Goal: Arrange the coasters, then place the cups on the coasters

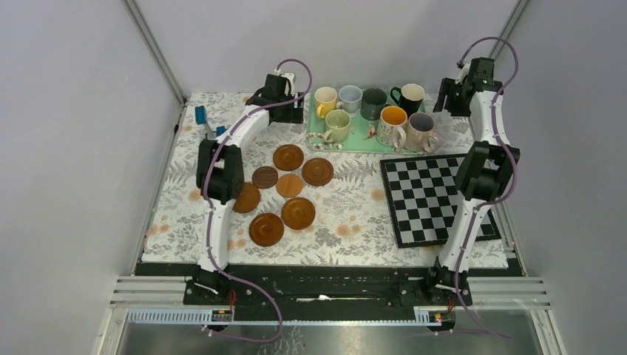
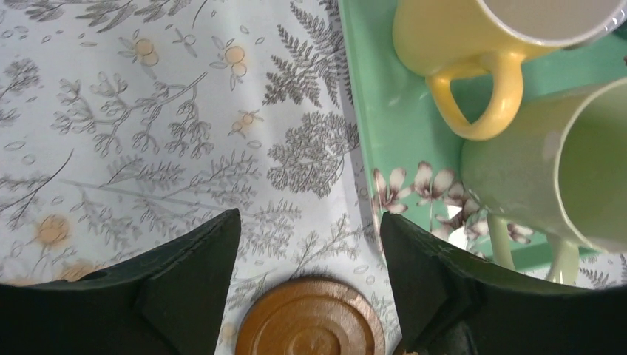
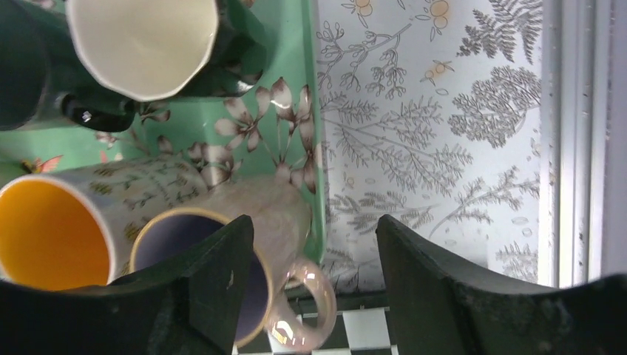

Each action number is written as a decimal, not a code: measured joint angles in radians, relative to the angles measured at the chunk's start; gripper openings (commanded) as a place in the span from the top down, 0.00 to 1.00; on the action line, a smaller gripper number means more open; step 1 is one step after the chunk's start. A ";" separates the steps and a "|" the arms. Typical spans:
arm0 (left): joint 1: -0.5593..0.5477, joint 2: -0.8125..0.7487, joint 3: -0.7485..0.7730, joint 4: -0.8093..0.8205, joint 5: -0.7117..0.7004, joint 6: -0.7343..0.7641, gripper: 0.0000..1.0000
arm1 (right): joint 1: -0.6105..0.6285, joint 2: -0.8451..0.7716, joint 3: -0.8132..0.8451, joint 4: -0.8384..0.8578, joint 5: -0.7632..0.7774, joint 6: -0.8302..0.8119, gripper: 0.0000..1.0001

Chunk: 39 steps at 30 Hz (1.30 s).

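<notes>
Wooden coasters bunched left-centre; cups crowded on far tray.
Jaws parted, nothing held: left gripper, right gripper. Spread coasters well apart before lifting any cup.

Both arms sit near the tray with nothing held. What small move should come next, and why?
Probably draw the open left gripper back and down onto the nearest round orange-brown wooden coaster: the brown coasters lie bunched close together, unarranged, and the ceramic mugs all sit on the green floral tray.
</notes>
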<state>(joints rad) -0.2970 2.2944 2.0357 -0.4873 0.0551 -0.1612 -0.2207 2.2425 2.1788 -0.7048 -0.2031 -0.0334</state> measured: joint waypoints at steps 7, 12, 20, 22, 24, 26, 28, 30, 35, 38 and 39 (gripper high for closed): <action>-0.010 0.098 0.069 0.043 0.018 -0.027 0.30 | 0.004 0.156 0.120 -0.020 -0.003 -0.015 0.35; -0.018 0.145 0.098 0.066 0.023 -0.043 0.32 | 0.003 0.208 0.143 -0.015 -0.026 -0.020 0.39; -0.037 0.206 0.106 0.094 0.029 -0.074 0.35 | 0.002 0.261 0.158 0.011 -0.067 -0.017 0.45; -0.043 0.219 0.106 0.095 0.028 -0.076 0.36 | 0.002 0.272 0.158 0.011 -0.078 -0.017 0.46; -0.048 0.227 0.114 0.109 0.027 -0.077 0.36 | 0.002 0.283 0.158 0.012 -0.087 -0.017 0.47; -0.050 0.230 0.117 0.115 0.024 -0.078 0.37 | 0.002 0.295 0.158 0.015 -0.097 -0.018 0.47; -0.054 0.235 0.119 0.122 0.018 -0.079 0.38 | 0.002 0.305 0.158 0.016 -0.101 -0.018 0.49; -0.055 0.241 0.124 0.129 0.008 -0.078 0.38 | 0.002 0.314 0.158 0.018 -0.105 -0.018 0.50; -0.056 0.250 0.130 0.146 -0.021 -0.073 0.41 | 0.003 0.332 0.158 0.018 -0.110 -0.017 0.59; -0.056 0.255 0.131 0.156 -0.051 -0.069 0.42 | 0.006 0.338 0.158 0.018 -0.121 -0.018 0.63; -0.058 0.256 0.131 0.160 -0.063 -0.067 0.43 | 0.008 0.340 0.158 0.018 -0.126 -0.018 0.66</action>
<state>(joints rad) -0.3546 2.5500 2.1670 -0.3275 -0.0078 -0.2283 -0.2127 2.5824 2.3363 -0.6872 -0.3286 -0.0509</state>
